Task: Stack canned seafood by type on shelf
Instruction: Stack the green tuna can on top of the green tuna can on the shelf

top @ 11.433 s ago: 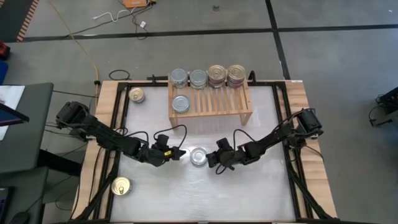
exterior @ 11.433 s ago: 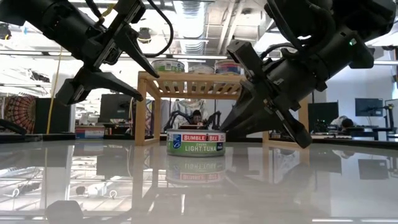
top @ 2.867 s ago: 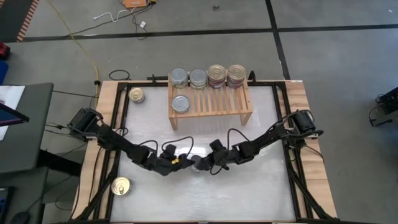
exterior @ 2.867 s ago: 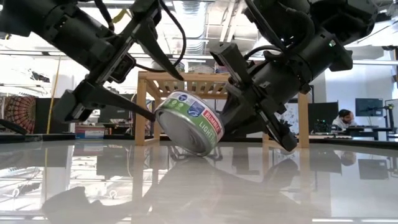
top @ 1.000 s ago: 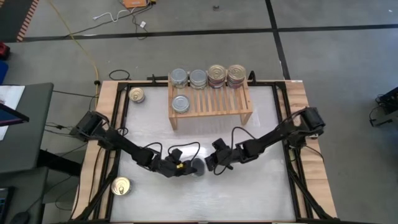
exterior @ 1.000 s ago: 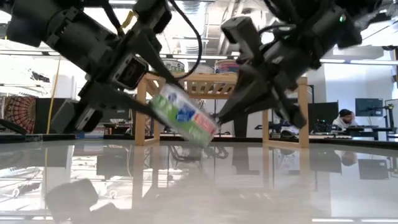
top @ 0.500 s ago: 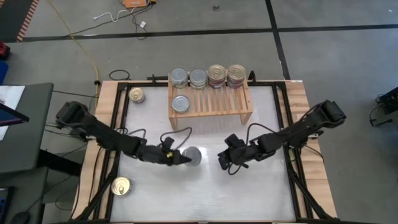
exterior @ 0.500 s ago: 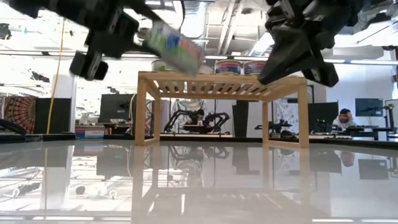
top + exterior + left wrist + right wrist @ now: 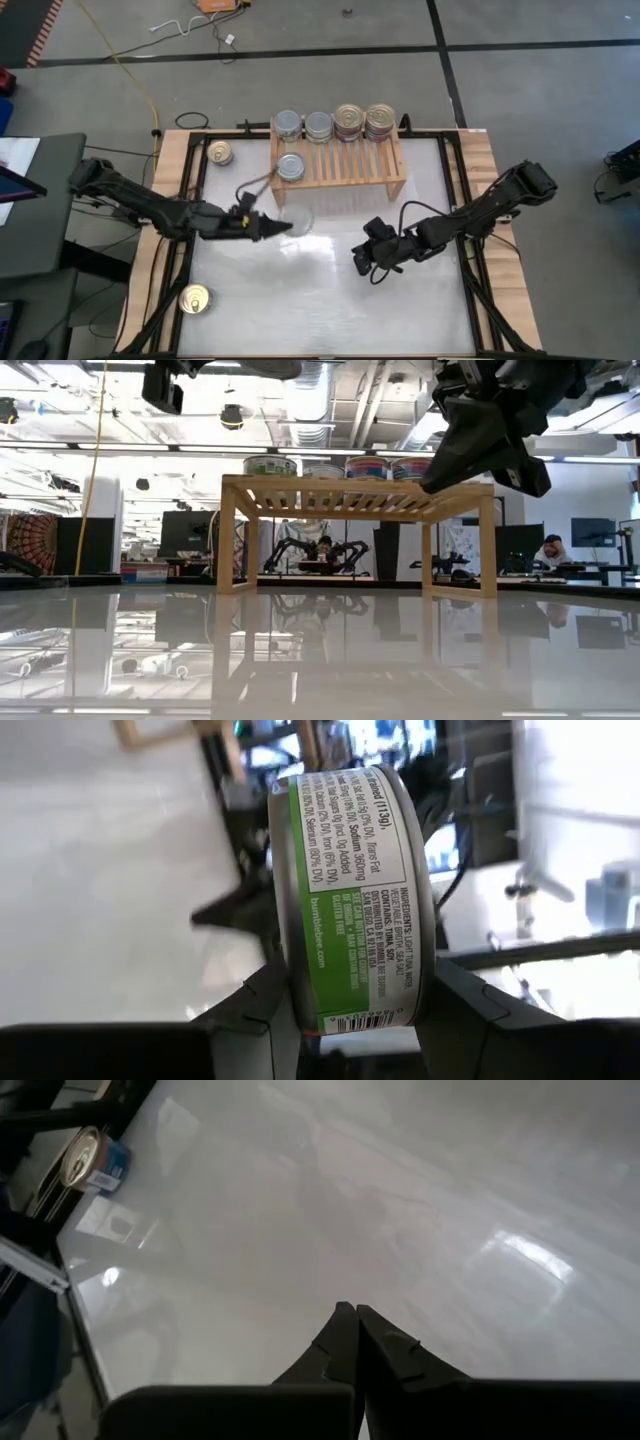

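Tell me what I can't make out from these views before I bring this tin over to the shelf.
- Held tin: the left wrist view shows only its side label; its lid type is hidden, and the high view blurs it.
- Left tool: cropped by the top edge of the low view.
- Tins on the shelf: stack heights unreadable from above; the low view shows only the upper sides over the slats.
- Tin at the table's near-left corner: label too small in the high view.

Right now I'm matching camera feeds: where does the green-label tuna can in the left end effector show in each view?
High view: tuna can at the left end effector, just in front of the wooden shelf.
Low view: not clearly visible; at most cut off at the top edge.
Left wrist view: centre, on edge between the fingers.
Right wrist view: not in it.
Shared landmark: the shelf.
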Available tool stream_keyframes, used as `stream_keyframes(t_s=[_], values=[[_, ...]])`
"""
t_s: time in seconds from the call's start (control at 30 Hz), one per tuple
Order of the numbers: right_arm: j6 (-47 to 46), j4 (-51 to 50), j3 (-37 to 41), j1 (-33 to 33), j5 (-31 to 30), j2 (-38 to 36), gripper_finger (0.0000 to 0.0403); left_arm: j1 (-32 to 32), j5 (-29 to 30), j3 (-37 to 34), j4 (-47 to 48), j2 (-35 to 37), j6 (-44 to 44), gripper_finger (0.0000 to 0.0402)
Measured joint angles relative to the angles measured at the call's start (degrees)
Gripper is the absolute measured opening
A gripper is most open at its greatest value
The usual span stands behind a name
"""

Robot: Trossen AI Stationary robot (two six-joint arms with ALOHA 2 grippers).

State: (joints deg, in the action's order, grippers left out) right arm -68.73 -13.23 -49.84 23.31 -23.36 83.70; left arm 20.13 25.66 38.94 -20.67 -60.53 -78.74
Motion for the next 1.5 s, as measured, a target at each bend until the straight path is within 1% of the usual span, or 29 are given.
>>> stream_keyframes(t_s=[0.13,0.2,0.3,0.43,0.57,0.67,0.83,0.97,1.27,1.5], values=[[0.12,0.00,0.00,-0.02,-1.21,-0.02,0.0025,-6.40,0.10,0.02,5.12,5.25,-0.15,0.0146],[0.17,-0.06,0.00,-0.04,-1.23,-0.01,0.0025,-10.76,-1.29,0.02,8.94,7.55,-0.70,0.0146],[0.18,0.01,0.00,-0.21,-2.62,-0.02,0.0025,-18.02,-8.07,0.02,12.58,9.72,-1.13,0.0146],[0.00,0.00,0.00,-1.02,-3.86,-0.01,0.0025,-26.81,-15.80,0.07,14.36,9.97,-0.98,0.0146],[0.25,-0.04,0.00,-1.94,-3.93,-0.01,0.0025,-33.96,-23.42,0.07,16.93,7.74,-1.12,0.0146],[1.01,-0.07,0.00,-2.60,-3.93,-0.02,0.0025,-37.22,-27.52,0.61,16.73,5.56,-0.36,0.0146],[1.73,-0.14,0.00,-3.53,-3.93,0.00,0.0025,-41.02,-30.54,3.85,17.39,1.71,3.36,0.0146],[1.90,-0.17,-0.01,-4.04,-3.93,-0.01,0.0025,-42.46,-32.88,6.59,19.72,-0.48,5.20,0.0146],[1.90,-1.55,0.00,-4.35,-3.90,-0.02,0.0025,-42.23,-32.04,6.95,20.09,-1.40,5.51,0.0162],[1.86,-1.55,0.00,-4.19,-3.84,0.00,0.0025,-42.48,-31.25,6.93,21.46,-1.37,7.83,0.0163]])
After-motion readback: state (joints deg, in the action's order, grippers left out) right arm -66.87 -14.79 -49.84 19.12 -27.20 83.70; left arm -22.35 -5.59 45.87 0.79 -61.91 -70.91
